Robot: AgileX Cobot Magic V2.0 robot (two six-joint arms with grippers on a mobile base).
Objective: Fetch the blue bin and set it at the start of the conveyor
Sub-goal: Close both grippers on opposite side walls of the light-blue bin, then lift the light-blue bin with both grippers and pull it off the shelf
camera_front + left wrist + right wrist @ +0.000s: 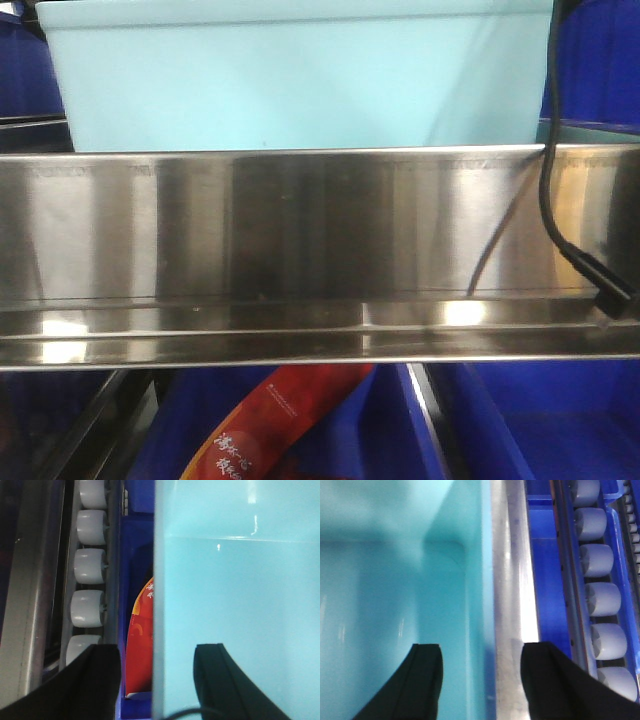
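Straddling describes both arms. The left gripper (158, 652) hangs with one black finger outside the left end wall of the blue bin (300, 80) and the other finger inside the tub. The right gripper (484, 650) mirrors it over the right end wall. Both sets of jaws stand wide apart, with a visible gap between finger and plastic on each side, so neither has hold of anything.

The blue bin sits on an upper level of the stainless-steel roller rack (300, 230), behind the rack's tall front rail. Its long axis runs side to side across the robot's front. Its two short end walls run away from the robot, in line with the fingers, so each wall already lies between its own gripper's fingers. Neither arm looks nearer than the other.

White rollers (89, 565) line the rack just outside each end wall. A dark blue crate (136, 540) holding a red packet (290, 410) sits on the level below. A black cable (548, 180) hangs across the front rail on the right.

The coming move probably needs only a squeeze across each wall, then an even lift to clear the front rail. The conveyor start shows in none of the views.
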